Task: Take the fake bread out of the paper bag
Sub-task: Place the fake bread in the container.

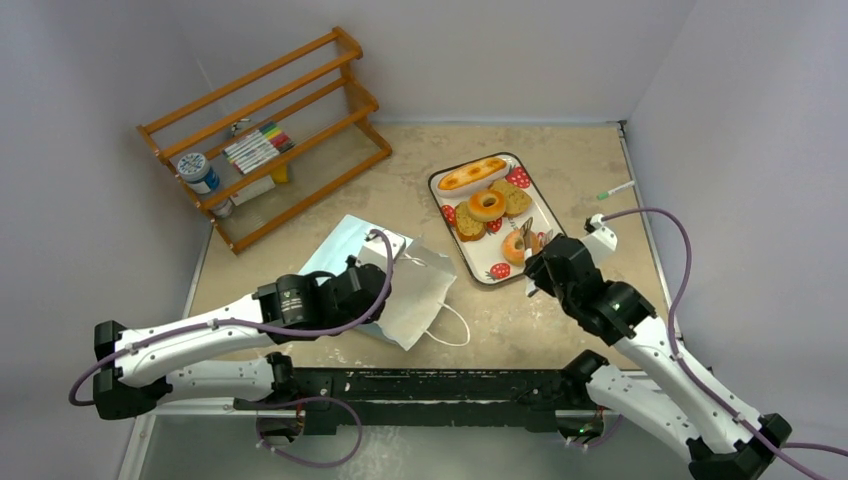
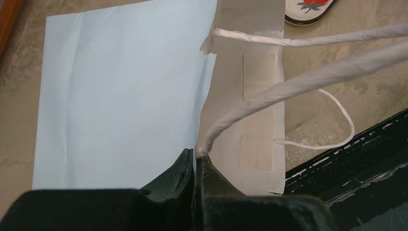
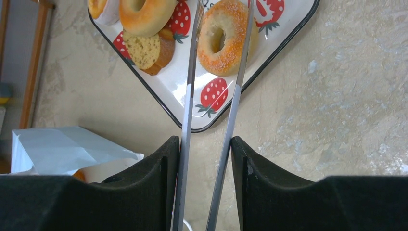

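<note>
The pale-blue paper bag (image 1: 400,290) lies flat on the table, mouth toward the right. My left gripper (image 1: 375,290) is shut on its rim beside a white cord handle (image 2: 298,77); the blue side (image 2: 120,96) spreads out ahead of my left gripper (image 2: 195,156). Fake bread lies on the strawberry tray (image 1: 545,215): a long loaf (image 1: 472,173), a bagel (image 1: 487,205) and toast (image 1: 468,222). My right gripper (image 3: 206,142) holds metal tongs (image 3: 188,96), whose arms straddle a second bagel (image 3: 223,38). An orange sliver (image 3: 78,176) shows in the bag's mouth.
A wooden rack (image 1: 265,130) with markers and a jar stands at the back left. A green-tipped pen (image 1: 615,190) lies by the right wall. The black base rail (image 1: 420,385) runs along the near edge, close to the bag's loose handle.
</note>
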